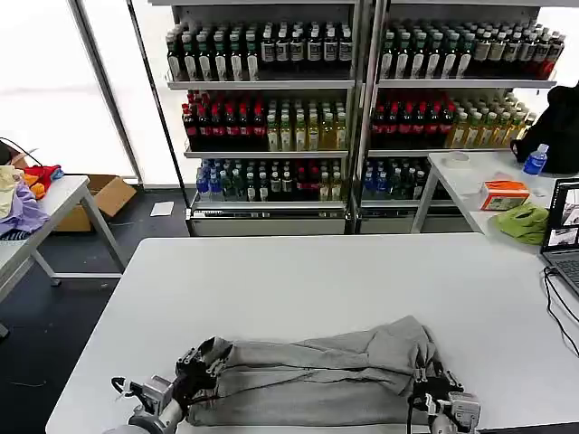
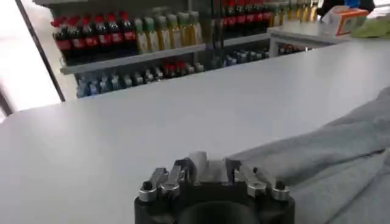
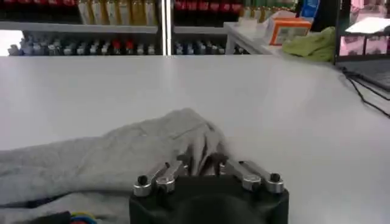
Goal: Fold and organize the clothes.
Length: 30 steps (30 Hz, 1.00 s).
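While both arms sit at the near edge of the table [image 1: 298, 271], one light grey shirt [image 1: 312, 375] lies bunched lengthwise along that edge, between the two near corners. Left end effector [image 1: 201, 366] is clenched on the shirt's left end; in the left wrist view its fingers [image 2: 198, 167] press together with fabric at their tips. Right end effector [image 1: 427, 384] is clenched on the shirt's right end, cloth gathered between its fingers [image 3: 183, 163] in the right wrist view.
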Motion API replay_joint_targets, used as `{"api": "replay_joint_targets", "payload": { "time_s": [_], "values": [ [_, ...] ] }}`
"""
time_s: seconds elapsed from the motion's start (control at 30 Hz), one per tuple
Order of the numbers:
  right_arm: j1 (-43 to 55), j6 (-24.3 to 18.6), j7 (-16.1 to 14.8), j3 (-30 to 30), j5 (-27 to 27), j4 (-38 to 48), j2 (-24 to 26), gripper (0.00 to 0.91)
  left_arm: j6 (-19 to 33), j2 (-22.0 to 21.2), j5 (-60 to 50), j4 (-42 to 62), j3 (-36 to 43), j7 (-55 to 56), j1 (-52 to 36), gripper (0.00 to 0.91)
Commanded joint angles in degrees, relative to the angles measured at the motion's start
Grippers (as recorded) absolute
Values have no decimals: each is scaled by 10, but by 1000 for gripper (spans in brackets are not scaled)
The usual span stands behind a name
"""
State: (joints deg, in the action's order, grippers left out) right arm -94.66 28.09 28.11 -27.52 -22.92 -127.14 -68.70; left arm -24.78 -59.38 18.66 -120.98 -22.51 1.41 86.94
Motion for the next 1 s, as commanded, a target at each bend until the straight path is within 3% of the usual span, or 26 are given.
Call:
{"api": "replay_joint_targets", "payload": {
  "time_s": [0.03,0.23,0.5,1.0],
  "values": [
    [-11,1,3,-28,19,-26,3,907,-6,-7,-10,-47,-23,7,8,907],
    [-2,-11,10,-63,12,-72,1,907,-14,-53,-6,-69,-40,29,31,907],
    [21,-16,10,-38,24,-60,-6,907,-22,-131,38,-35,-35,62,38,907],
    [30,-14,6,-29,24,-57,1,907,-11,-147,53,-21,-41,68,64,907]
  ]
}}
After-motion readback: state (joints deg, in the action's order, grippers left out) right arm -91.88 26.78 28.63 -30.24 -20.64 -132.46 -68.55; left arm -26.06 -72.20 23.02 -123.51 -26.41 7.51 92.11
